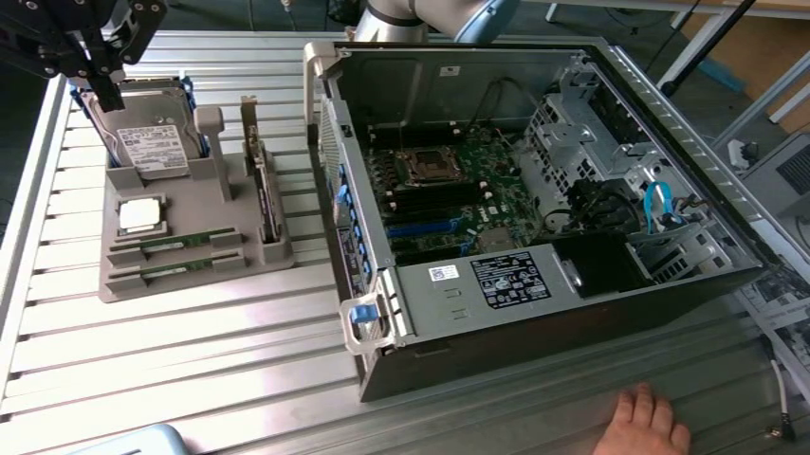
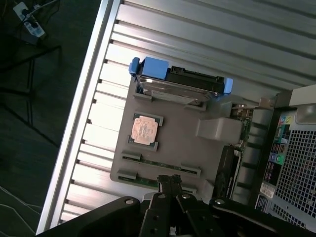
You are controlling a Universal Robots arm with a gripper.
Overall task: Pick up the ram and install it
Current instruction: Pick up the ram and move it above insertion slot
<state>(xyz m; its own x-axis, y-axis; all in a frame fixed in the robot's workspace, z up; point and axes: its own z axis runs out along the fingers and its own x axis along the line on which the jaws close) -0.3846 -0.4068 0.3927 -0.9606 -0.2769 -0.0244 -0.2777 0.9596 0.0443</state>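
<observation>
Not started: black gripper (image 1: 106, 93) clenched on nothing above the silver hard drive (image 1: 152, 142), both long thin green ram sticks (image 1: 177, 242) lying in the grey plastic tray (image 1: 190, 284), none installed in the open black PC case (image 1: 532, 327).

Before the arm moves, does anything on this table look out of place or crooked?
Both memory sticks lie straight in their slots in the grey holder. One oddity: a person's hand lies on the table right beside the open computer case, inside the work area.
</observation>
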